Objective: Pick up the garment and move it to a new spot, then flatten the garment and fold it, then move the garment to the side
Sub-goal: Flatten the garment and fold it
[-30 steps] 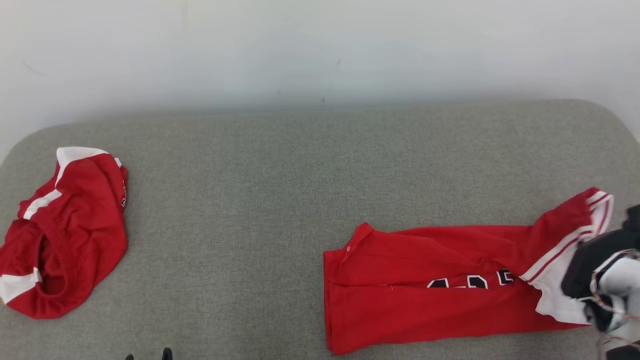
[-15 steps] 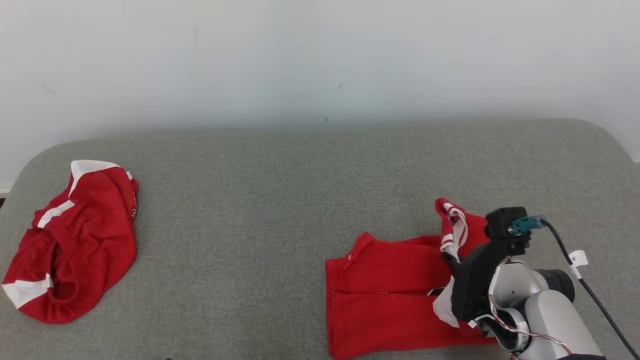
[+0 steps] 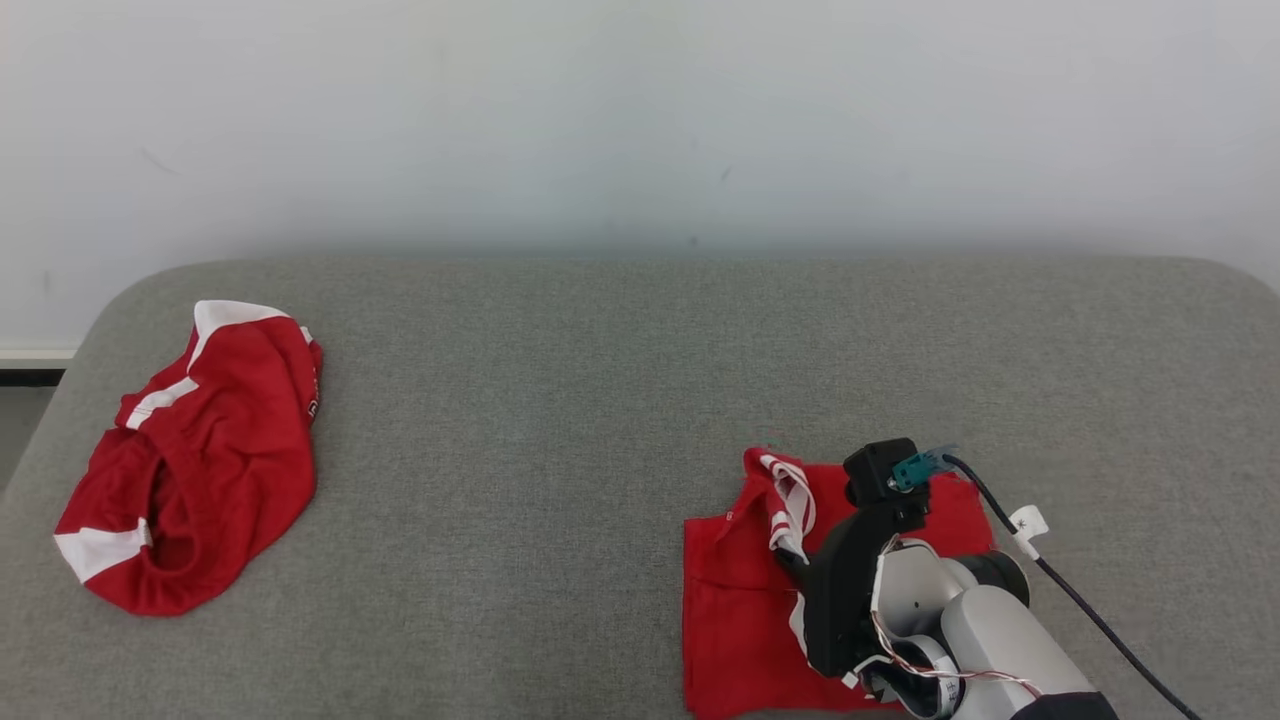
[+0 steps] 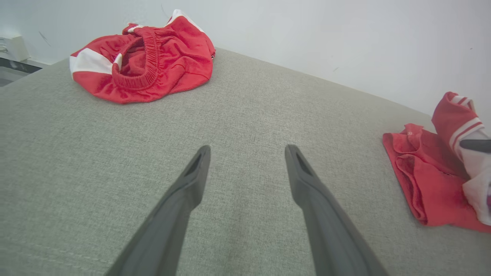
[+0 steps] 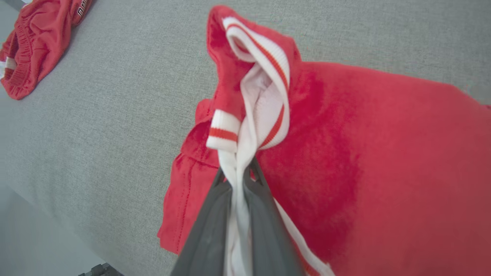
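Observation:
The red jersey [image 3: 735, 600] lies at the lower right of the grey padded surface, partly doubled over on itself. My right gripper [image 3: 792, 558] is shut on its white, red-striped trim [image 5: 264, 111] and holds that end raised above the jersey's left part [image 5: 184, 199]. The arm covers the jersey's middle in the head view. My left gripper [image 4: 247, 151] hangs open over bare grey fabric, empty, with the jersey [image 4: 422, 176] off to its right.
A second red garment with white panels and an elastic waistband [image 3: 200, 450] lies crumpled at the far left of the surface [image 3: 560, 400]. A pale wall runs behind it. The surface's left edge drops to the floor [image 3: 20, 420]. A black cable [image 3: 1080, 600] trails from my right wrist.
My right gripper has carried the striped end leftward over the jersey, doubling it and shortening its outline. The head camera has shifted, so the whole scene sits further right and lower.

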You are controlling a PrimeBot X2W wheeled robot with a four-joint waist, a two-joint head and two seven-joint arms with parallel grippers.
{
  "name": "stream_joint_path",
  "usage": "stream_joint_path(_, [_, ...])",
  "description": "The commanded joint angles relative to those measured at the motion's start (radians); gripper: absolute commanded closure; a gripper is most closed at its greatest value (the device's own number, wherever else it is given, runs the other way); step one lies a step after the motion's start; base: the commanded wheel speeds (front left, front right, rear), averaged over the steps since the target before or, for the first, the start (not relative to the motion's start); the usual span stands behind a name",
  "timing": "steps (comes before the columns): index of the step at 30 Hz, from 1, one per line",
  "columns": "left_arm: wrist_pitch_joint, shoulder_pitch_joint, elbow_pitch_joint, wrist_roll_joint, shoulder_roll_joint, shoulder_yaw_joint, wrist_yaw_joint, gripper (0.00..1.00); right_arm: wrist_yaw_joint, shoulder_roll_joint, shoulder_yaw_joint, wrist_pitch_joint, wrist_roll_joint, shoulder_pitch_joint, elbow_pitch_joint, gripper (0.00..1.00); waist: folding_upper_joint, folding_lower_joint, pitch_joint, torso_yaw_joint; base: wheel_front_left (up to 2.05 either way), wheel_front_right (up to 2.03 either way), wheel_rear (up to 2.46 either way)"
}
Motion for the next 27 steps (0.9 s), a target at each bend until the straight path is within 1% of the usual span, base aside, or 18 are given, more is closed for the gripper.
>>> stream_joint_path(1, [-0.003, 0.009, 0.001, -0.003, -0.002, 0.000, 0.001, 0.00, -0.002, 0.003, 0.006, -0.007, 0.008, -0.009, 0.002, 1.00, 0.0000, 0.0001, -0.002, 0.008, 0.00, 0.00, 0.00])
stream_joint_path(6, [-0.003, 0.013, 0.003, -0.003, -0.005, 0.002, 0.001, 0.00, -0.002, 0.003, 0.062, -0.027, 0.059, -0.027, 0.044, 1.00, 0.0000, 0.0001, -0.003, 0.021, 0.00, 0.00, 0.00])
stream_joint_path(12, [-0.003, 0.015, 0.003, 0.003, -0.007, 0.004, 0.001, 0.00, -0.002, 0.003, 0.096, -0.072, 0.090, -0.055, 0.095, 0.99, 0.0000, 0.0001, -0.004, 0.025, 0.00, 0.00, 0.00])
stream_joint_path(13, [-0.003, 0.016, 0.002, 0.003, -0.007, 0.004, 0.001, 0.00, -0.002, 0.003, 0.102, -0.086, 0.094, -0.060, 0.098, 0.55, 0.0000, 0.0001, -0.004, 0.025, 0.00, 0.00, 0.00])
stream_joint_path(14, [-0.003, 0.016, 0.002, 0.004, -0.007, 0.004, 0.001, 0.00, -0.002, 0.002, 0.102, -0.098, 0.097, -0.064, 0.108, 0.00, 0.0000, 0.0001, -0.004, 0.024, 0.00, 0.00, 0.00])
stream_joint_path(21, [-0.003, 0.015, 0.001, 0.004, -0.008, 0.012, 0.001, 0.00, -0.002, 0.002, 0.119, -0.162, 0.134, -0.097, 0.101, 0.00, 0.0000, 0.0001, -0.009, 0.013, 0.00, 0.00, 0.00])
stream_joint_path(23, [-0.003, 0.014, 0.002, 0.004, -0.008, 0.014, 0.001, 0.00, -0.002, 0.001, 0.094, -0.192, 0.137, -0.098, 0.085, 0.00, 0.0000, 0.0001, -0.011, 0.008, 0.00, 0.00, 0.00])
stream_joint_path(27, [-0.003, 0.016, 0.003, 0.004, -0.009, 0.017, 0.001, 0.00, -0.002, -0.037, 0.001, -0.270, 0.094, -0.070, 0.059, 0.00, 0.0000, 0.0001, -0.018, -0.002, 0.00, 0.00, 0.00])
